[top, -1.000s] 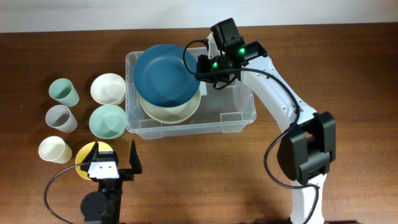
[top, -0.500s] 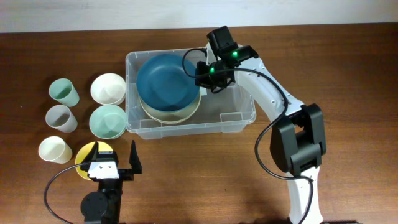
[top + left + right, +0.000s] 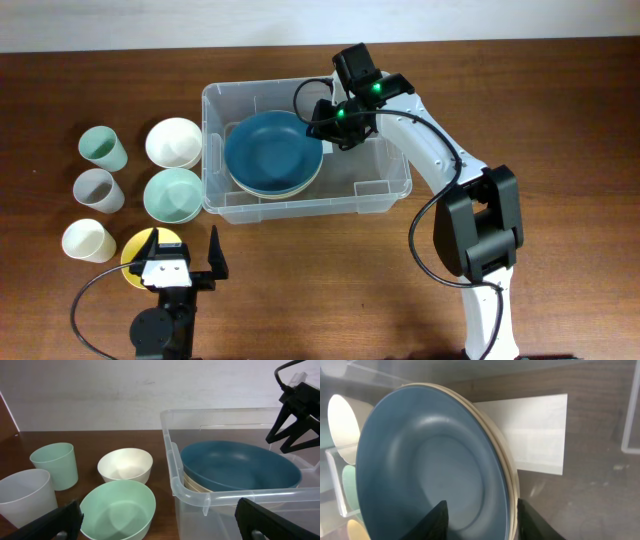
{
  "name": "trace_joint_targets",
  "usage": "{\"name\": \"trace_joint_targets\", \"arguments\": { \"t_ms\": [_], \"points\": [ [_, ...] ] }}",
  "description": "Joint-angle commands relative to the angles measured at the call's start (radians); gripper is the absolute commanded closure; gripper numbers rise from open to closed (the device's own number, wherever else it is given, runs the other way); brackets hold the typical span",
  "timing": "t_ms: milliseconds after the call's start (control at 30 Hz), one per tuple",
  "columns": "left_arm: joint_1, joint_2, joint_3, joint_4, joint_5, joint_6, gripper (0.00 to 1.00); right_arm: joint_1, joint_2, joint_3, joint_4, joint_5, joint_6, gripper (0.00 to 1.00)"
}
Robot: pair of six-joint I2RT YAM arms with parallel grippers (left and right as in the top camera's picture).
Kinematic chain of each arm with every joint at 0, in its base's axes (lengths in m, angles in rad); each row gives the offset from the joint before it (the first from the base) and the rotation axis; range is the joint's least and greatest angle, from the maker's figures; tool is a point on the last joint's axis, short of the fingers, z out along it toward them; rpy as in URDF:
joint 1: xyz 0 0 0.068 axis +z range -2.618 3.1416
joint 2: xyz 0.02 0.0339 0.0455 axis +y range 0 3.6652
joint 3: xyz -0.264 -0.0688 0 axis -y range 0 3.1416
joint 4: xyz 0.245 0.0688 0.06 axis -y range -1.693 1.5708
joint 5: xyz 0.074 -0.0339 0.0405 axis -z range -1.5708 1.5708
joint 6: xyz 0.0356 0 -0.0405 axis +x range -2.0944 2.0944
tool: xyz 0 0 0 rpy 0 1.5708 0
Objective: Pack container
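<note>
The container (image 3: 305, 205) is a clear plastic bin in the middle of the table; its rim also shows in the left wrist view (image 3: 200, 497). Inside it a blue plate (image 3: 272, 150) lies flat on a cream plate (image 3: 287, 192). My right gripper (image 3: 322, 122) is inside the bin at the plates' right edge. In the right wrist view its open fingers (image 3: 482, 522) straddle the rims of the blue plate (image 3: 430, 470) and the cream plate (image 3: 507, 467), and the bin's white label (image 3: 540, 430) shows behind. My left gripper (image 3: 183, 255) is open and empty near the front left.
Left of the bin stand a white bowl (image 3: 174, 142), a mint bowl (image 3: 172, 195), a mint cup (image 3: 103, 149), a grey cup (image 3: 98, 189) and a cream cup (image 3: 87, 241). A yellow dish (image 3: 138, 250) lies under the left gripper.
The blue plate has gone down from a raised, tilted hold to lie flat on the cream plate. The right gripper came down a little into the bin. The left arm has not moved.
</note>
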Motion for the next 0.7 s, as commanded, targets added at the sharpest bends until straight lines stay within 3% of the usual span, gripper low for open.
{"name": "trace_joint_targets", "arguments": {
  "t_ms": [0, 267, 400, 500, 667],
  "points": [
    [-0.004, -0.005, -0.003, -0.004, 0.0, -0.006, 0.01, 0.002, -0.002, -0.004, -0.001, 0.002, -0.003, 0.58],
    [-0.004, -0.005, -0.003, -0.004, 0.0, -0.006, 0.01, -0.018, -0.02, 0.047, -0.043, 0.002, -0.101, 0.51],
    [-0.004, -0.005, -0.003, -0.005, 0.0, -0.006, 0.01, -0.049, -0.051, 0.212, -0.191, 0.07, -0.174, 0.34],
    [-0.004, -0.005, -0.003, -0.004, 0.0, -0.006, 0.0, -0.077, -0.066, 0.384, -0.33, 0.134, -0.22, 0.04],
    [-0.004, -0.005, -0.003, -0.004, 0.0, -0.006, 0.01, -0.158, -0.081, 0.725, -0.61, 0.243, -0.251, 0.01]
  ]
}}
